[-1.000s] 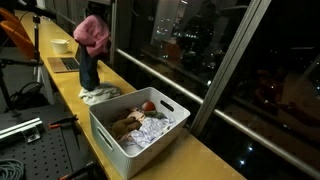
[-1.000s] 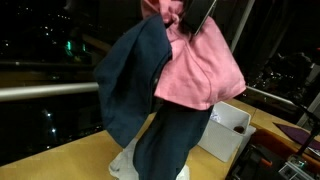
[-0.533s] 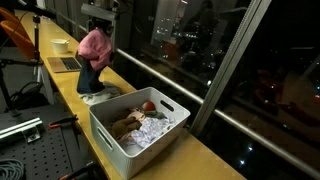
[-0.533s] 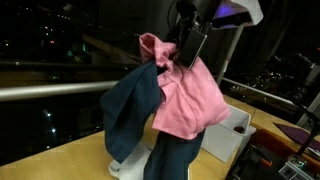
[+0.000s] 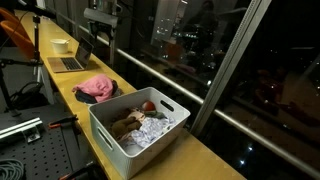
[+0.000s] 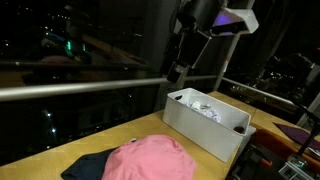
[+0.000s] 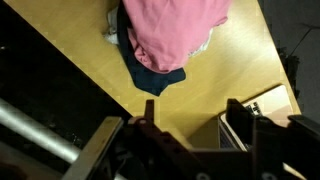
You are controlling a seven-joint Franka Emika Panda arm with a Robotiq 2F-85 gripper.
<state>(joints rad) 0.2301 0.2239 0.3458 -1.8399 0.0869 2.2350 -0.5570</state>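
High over the table (image 5: 58, 85), hand (image 6: 178, 72) hangs pointing down, jaws apart, empty. Below it, slightly off to one side, pink cloth (image 7: 175, 30) lies crumpled on a dark blue cloth (image 7: 150, 78). White bin (image 5: 120, 140) of clothes just beside the pile. Laptop (image 5: 68, 63) farther along.

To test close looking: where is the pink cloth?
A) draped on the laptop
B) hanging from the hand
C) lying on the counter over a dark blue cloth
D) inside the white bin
C: the pink cloth lies on the counter atop the dark blue cloth, with the hand open above it.
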